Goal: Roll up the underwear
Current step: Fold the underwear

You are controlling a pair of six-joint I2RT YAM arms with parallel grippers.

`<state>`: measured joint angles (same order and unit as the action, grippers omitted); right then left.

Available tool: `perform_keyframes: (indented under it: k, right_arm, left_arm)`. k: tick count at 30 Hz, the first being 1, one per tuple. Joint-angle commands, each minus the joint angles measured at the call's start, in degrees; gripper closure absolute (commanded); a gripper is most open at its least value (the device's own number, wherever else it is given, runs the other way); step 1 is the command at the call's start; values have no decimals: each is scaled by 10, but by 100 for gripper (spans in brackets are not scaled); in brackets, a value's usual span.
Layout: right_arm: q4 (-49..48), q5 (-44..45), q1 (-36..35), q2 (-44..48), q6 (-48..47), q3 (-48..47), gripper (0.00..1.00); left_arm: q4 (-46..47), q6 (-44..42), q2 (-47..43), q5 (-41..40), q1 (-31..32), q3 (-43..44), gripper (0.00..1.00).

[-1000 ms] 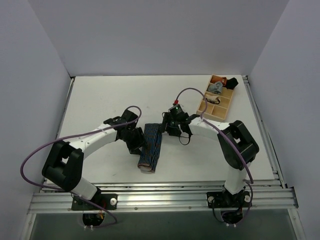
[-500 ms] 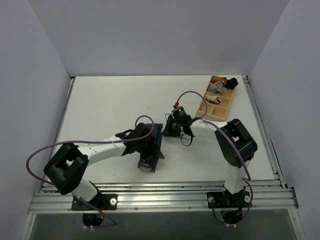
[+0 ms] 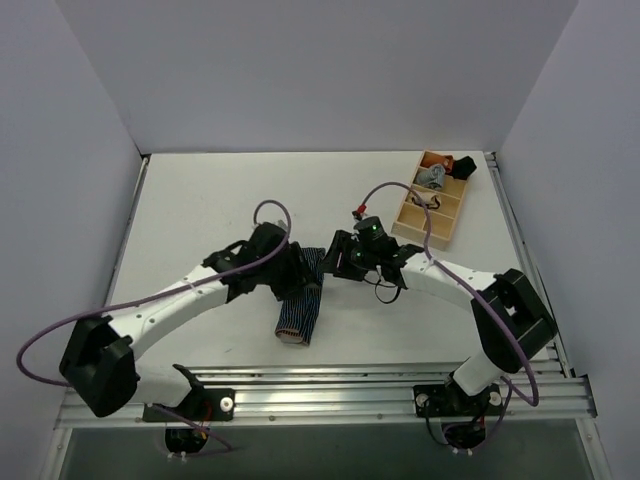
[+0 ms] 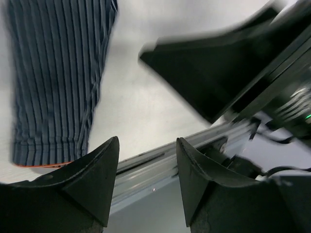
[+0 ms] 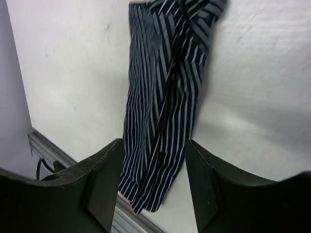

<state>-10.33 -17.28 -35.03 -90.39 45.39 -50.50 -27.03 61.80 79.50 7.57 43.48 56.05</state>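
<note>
The underwear (image 3: 298, 310) lies flat on the white table as a long folded strip, dark navy with light pinstripes, its reddish edge at the near end. My left gripper (image 3: 297, 276) hovers over the strip's far part, open; in the left wrist view the underwear (image 4: 56, 73) lies to the left of my left gripper (image 4: 147, 145), with nothing between the fingers. My right gripper (image 3: 337, 261) stands open at the strip's far right corner. In the right wrist view the underwear (image 5: 165, 92) runs away from my right gripper (image 5: 154, 145), the cloth showing in the gap between the fingers.
A wooden divided tray (image 3: 447, 223) with small rolled garments stands at the back right. The metal rail (image 3: 320, 385) runs along the table's near edge. The right arm's black wrist (image 4: 228, 63) fills the left wrist view's upper right, close by.
The left gripper moved from the strip's middle up toward its far end. The right gripper stayed part open, and the right arm's elbow swung out to the right.
</note>
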Motion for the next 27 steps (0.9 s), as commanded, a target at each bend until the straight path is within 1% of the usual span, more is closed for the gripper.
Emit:
perform_keyframes:
  k: [1,2,4,5,8,9,12,18,27]
  right_arm:
    - [-3,-6,-47,22,47,24,50]
    - [-5,1,-58,21,53,28,50]
    - [-14,11,-84,14,65,30,50]
    - [-11,15,-91,10,67,26,50]
    - [-1,29,-109,-2,72,22,51]
    - [-1,30,-112,-2,74,28,51]
    - [-7,30,-123,-3,88,33,52]
    - [-17,34,-156,-14,103,40,55]
    - [6,45,-169,-24,105,39,58]
  left_arm:
    - [-80,-50,-71,-40,-94,-4,41]
    - [-81,-56,-86,-15,-122,-14,41]
    - [-81,-74,-97,8,-171,-30,41]
    - [-84,-81,-103,23,-209,-37,40]
    - [-88,-105,-91,41,-255,-38,40]
    - [-88,-109,-82,59,-263,-35,40]
    - [-95,-118,-54,67,-274,-24,41]
    - [-78,-117,-6,91,-277,-26,41]
    - [-58,-112,13,103,-277,-39,41]
